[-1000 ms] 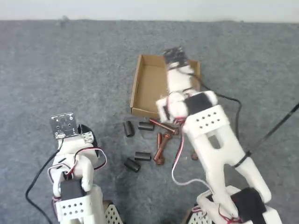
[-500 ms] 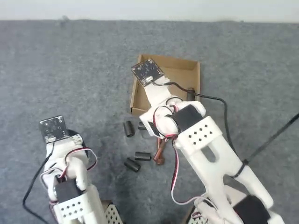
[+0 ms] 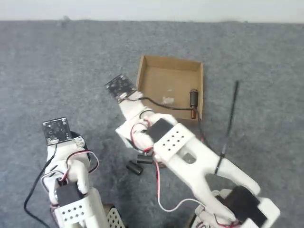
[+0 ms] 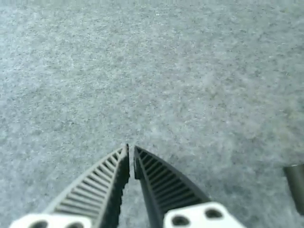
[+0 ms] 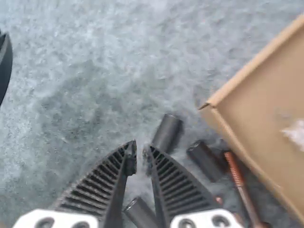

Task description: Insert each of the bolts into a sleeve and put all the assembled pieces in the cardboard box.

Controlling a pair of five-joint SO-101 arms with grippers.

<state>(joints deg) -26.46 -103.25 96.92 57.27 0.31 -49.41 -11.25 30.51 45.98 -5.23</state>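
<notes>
Box, high view: the cardboard box (image 3: pixel 166 64) holds one assembled piece (image 3: pixel 194 99) lying along an inner side wall, so one pairing looks done.
Right arm, high view: it stretches across the parts in front of the box and covers most of them. Two loose sleeves (image 3: pixel 134 167) peek out beneath it.
Left arm, high view: it sits well apart from the box, probably waiting.
Left wrist view: the left gripper (image 4: pixel 130 152) has its jaws all but touching. It is empty, over bare carpet. A sleeve end (image 4: pixel 297 187) is cut off at the edge.
Right wrist view: the right gripper (image 5: pixel 137 159) is narrowed to a slit and grips nothing.
Nearest sleeve (image 5: pixel 167 133): just past the tips, off the box corner, and the likely pick.
Second sleeve (image 5: pixel 205 160) and bolt (image 5: pixel 240 183): close against the box wall.
Third sleeve (image 5: pixel 137 211): half hidden under the fingers.
</notes>
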